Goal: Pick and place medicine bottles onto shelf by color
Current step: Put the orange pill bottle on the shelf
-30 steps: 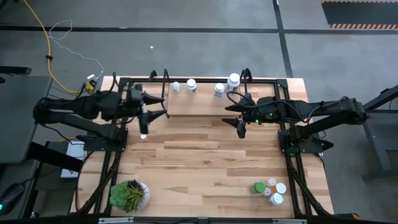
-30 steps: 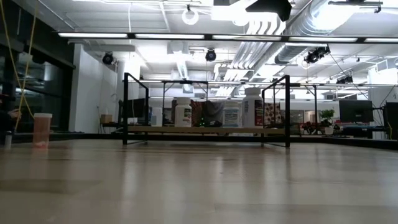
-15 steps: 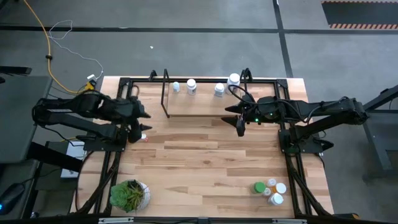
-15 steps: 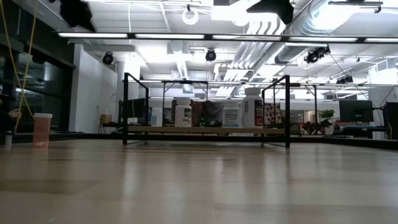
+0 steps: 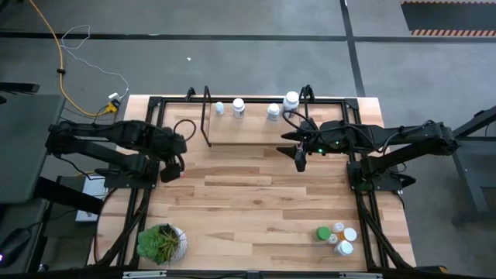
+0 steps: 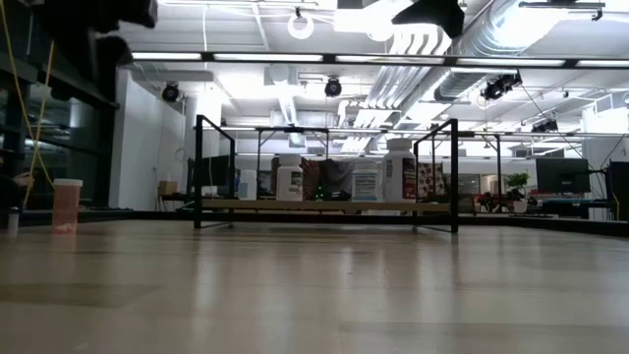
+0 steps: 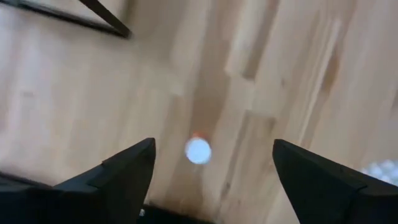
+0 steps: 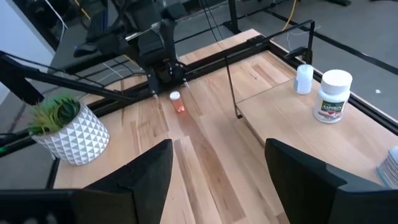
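Near the table's left edge, orange bottle (image 7: 198,150) upright directly below left pincer (image 7: 211,171), fingers apart, not touching.

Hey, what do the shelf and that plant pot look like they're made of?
The shelf: a pale board with visible grain, likely wood, in a thin black frame, probably metal wire. The plant pot: white, matte, with a faceted triangle pattern; ceramic or plastic, hard to say.

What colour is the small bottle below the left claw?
Orange with a white cap, clearest in the right wrist view.
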